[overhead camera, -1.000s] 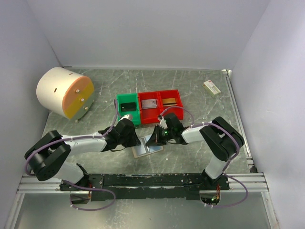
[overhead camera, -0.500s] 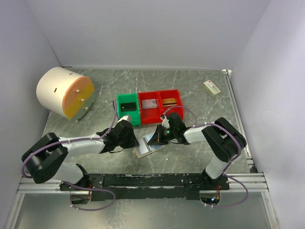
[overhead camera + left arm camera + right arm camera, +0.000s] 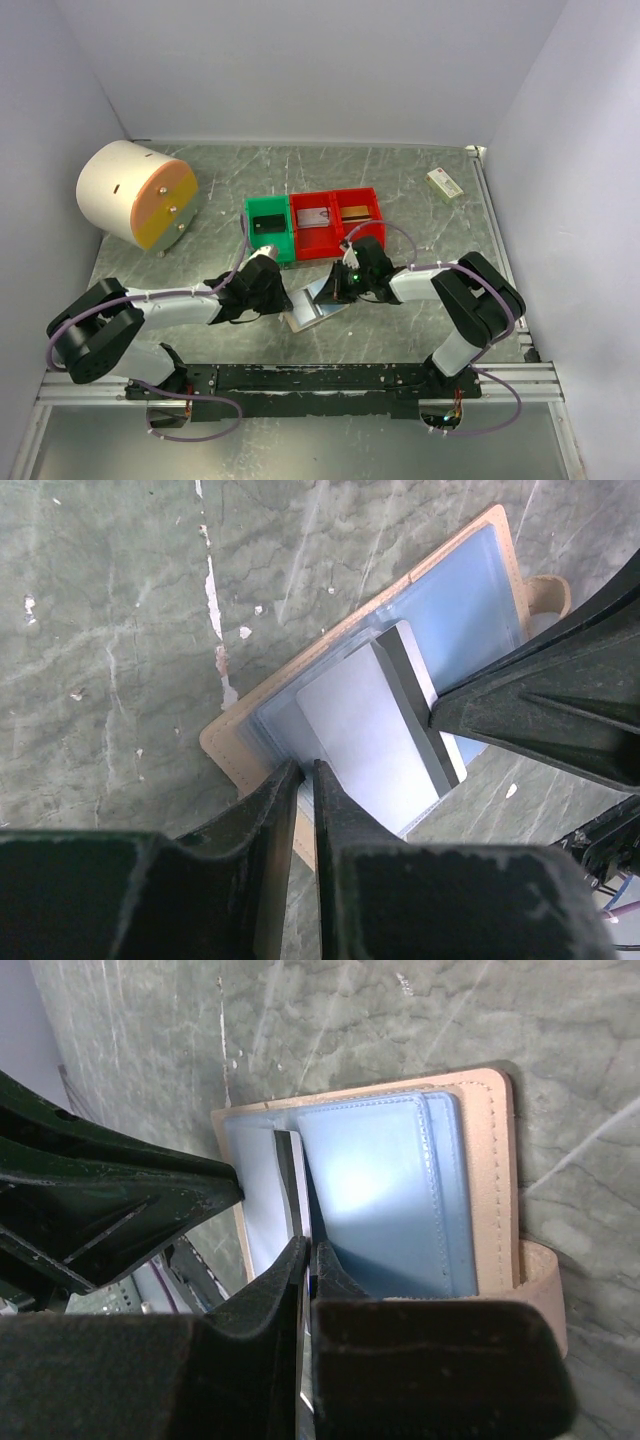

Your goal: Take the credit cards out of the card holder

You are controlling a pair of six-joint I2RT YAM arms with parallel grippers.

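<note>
Down at the near middle of the table (image 3: 400, 170), between the two arms, the tan card holder (image 3: 470, 600) lies open with its pale blue pockets facing up. The left gripper (image 3: 305, 780) is pinched on the holder's left end, its fingers almost together with the tan rim and pocket lip between them, pinning it flat. The right gripper (image 3: 305, 1255) has its fingers pressed tight on the thin edge of a silver-grey card (image 3: 365, 730), which stands partly out of its pocket and tilted up from the holder.

Beyond them, the green bin (image 3: 250, 228) and the two red bins (image 3: 310, 248) each seem to hold a card already, so I'd judge this to be a late extraction, well into the job. I can't tell whether more cards are tucked beneath.

The next move calls for the right arm to draw the card straight out along the pocket's opening while the left keeps the holder from lifting or sliding. If the holder drags along, the thin card could slip from that narrow pinch.
</note>
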